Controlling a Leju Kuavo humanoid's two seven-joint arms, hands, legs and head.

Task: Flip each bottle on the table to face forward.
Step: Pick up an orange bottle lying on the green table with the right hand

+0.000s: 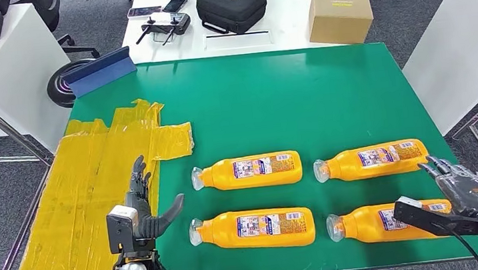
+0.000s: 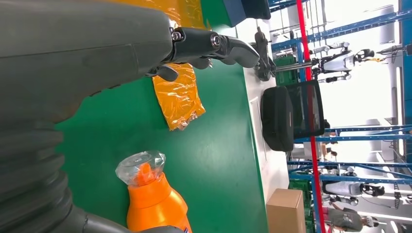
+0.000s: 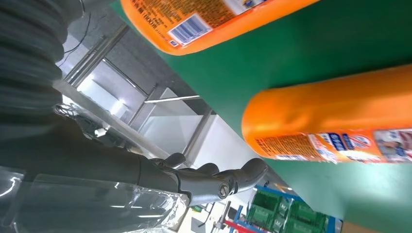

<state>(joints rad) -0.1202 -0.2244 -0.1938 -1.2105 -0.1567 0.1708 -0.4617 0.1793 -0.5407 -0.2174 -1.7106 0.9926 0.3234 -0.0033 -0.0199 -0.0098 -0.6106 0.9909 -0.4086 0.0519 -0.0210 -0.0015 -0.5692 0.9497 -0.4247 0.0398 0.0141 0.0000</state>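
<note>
Lying flat, four bottles [image 1: 247, 171], green table [image 1: 286, 96]

Four bottles lie on their sides on the table [image 1: 325, 86] in two rows: far-left bottle [image 1: 248, 171], far-right bottle [image 1: 373, 160], near-left bottle [image 1: 254, 229], near-right bottle [image 1: 373, 223]. A plastic sheet [image 1: 89, 198] lies left of them.

Four orange bottles are lying on the green bench: far left bottle [image 1: 248, 171], far right bottle [image 1: 373, 160], near left bottle [image 1: 254, 229] and near right bottle [image 1: 383, 222]. One yellow plastic sheet [image 1: 89, 198] is spreading over the left side, and one blue squeegee [image 1: 101, 72] is sitting at the far corner. Two hands are showing, the left hand [image 1: 143, 215] and the right hand [image 1: 463, 184], while behind, one black case [image 1: 231, 6], one cardboard box [image 1: 339, 14], one controller [image 1: 166, 27] and two phones [image 1: 160, 6] are resting on a white table [image 1: 291, 15].
</note>
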